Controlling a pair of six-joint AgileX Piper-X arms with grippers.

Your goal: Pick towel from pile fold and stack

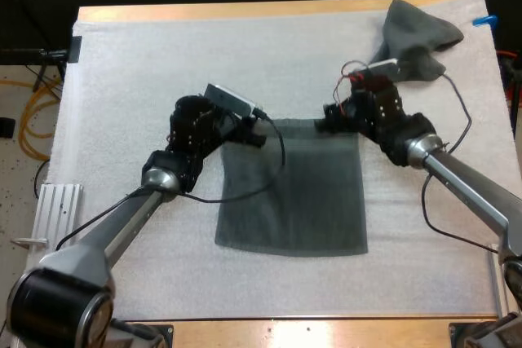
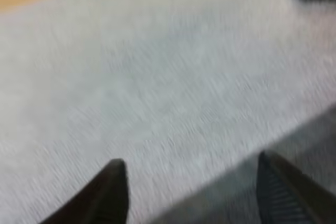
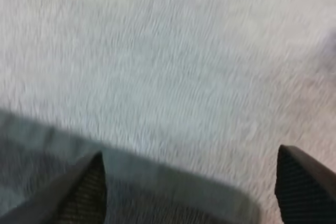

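Here, one dark grey-green towel (image 1: 292, 189) lies spread flat at the middle of the white mat (image 1: 130, 63) on the bench (image 1: 245, 11). A second, crumpled towel (image 1: 416, 34) sits at the mat's far right corner. The left jaws stand wide at the flat towel's far left corner and the right jaws wide at its far right corner, each poised over the far hem without pinching it. The cloth looks light and limp, likely to sag and drag when raised. The best hold, I judge, is both far corners together, pinched just inside the hem.
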